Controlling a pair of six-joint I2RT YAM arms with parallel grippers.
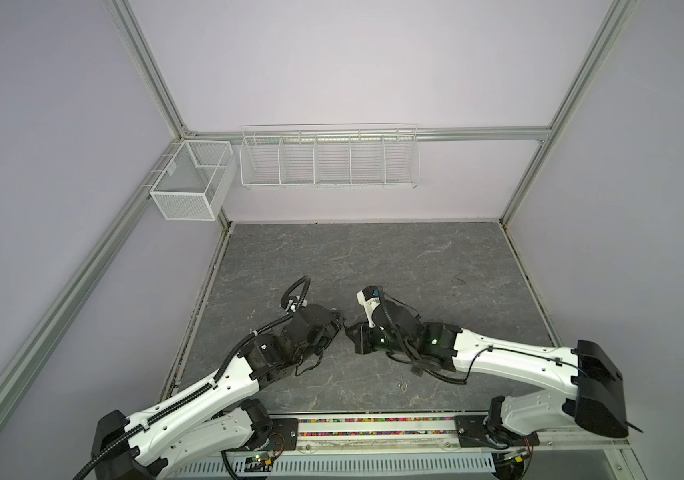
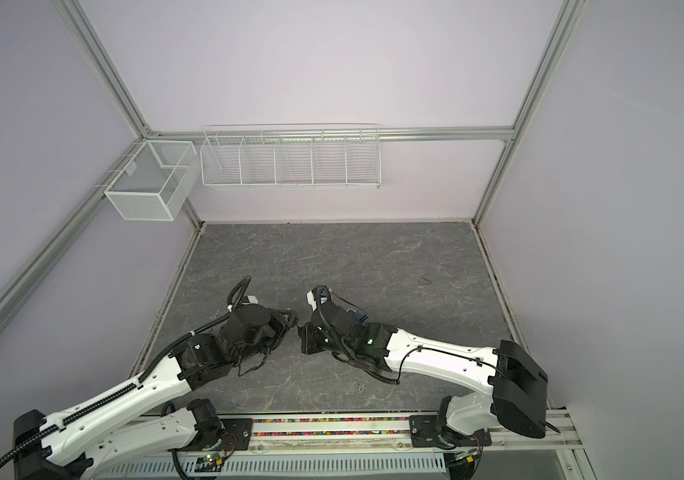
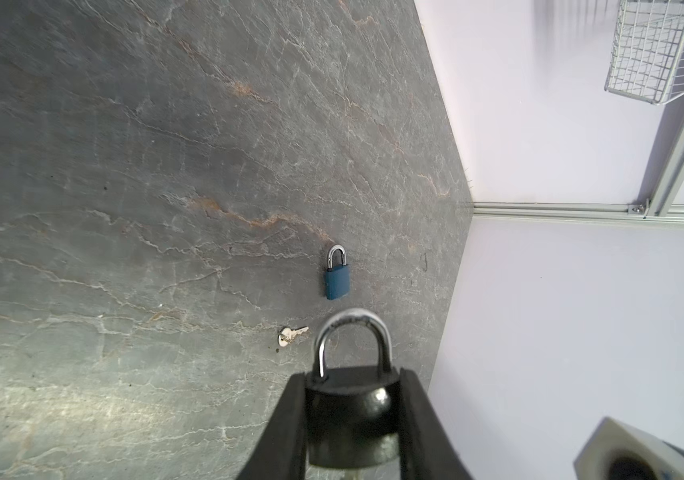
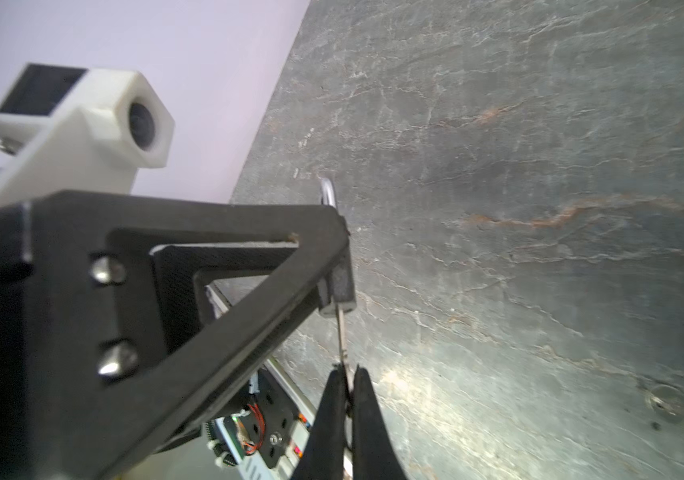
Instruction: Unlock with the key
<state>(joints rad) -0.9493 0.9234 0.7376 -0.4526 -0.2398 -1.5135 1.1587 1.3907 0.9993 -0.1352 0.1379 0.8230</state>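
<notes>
Black metal padlock with silver shackle (image 3: 350, 415) hung over grey stone-patterned table (image 3: 124, 208), body clamped in left gripper (image 3: 352, 386). Right gripper (image 4: 347, 374) pinched thin silver key (image 4: 341, 332), blade at keyway. Judged: lock heavy, slick; key thin, hold bow flat.

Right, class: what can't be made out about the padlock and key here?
- Left wrist view: keyhole of the left gripper's black padlock, blurred, cut by the lower edge.
- Right wrist view: most of the padlock, behind that gripper; the key's head, inside the right gripper.
- Both top views: padlock and key, under the grippers.
</notes>
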